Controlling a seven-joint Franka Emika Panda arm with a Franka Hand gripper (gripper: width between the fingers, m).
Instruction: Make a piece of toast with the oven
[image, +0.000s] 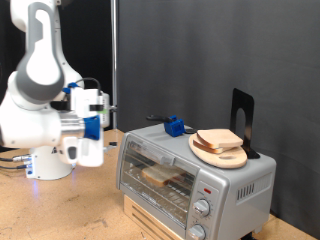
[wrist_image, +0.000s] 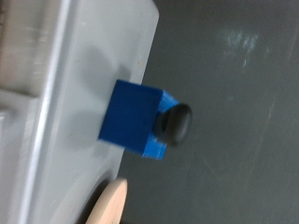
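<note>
Taking the oven (image: 190, 180) as the landmark in the exterior view, the arm stands well off its left side, with the gripper (image: 88, 135) hanging beside the oven's left end and apart from it; its fingers are apart. Inside the oven, behind the glass door, the piece of toast (image: 160, 177) lies on the wire rack. On the oven's top, toward its back left, sits a small blue block with a dark handle (image: 176, 126), which the wrist view shows close up (wrist_image: 145, 121) on the grey metal surface. Further right on the oven's top rests a round wooden plate (image: 222, 154) carrying two stacked bread slices (image: 219, 140). Two round knobs (image: 202, 217) sit at the oven's front right.
</note>
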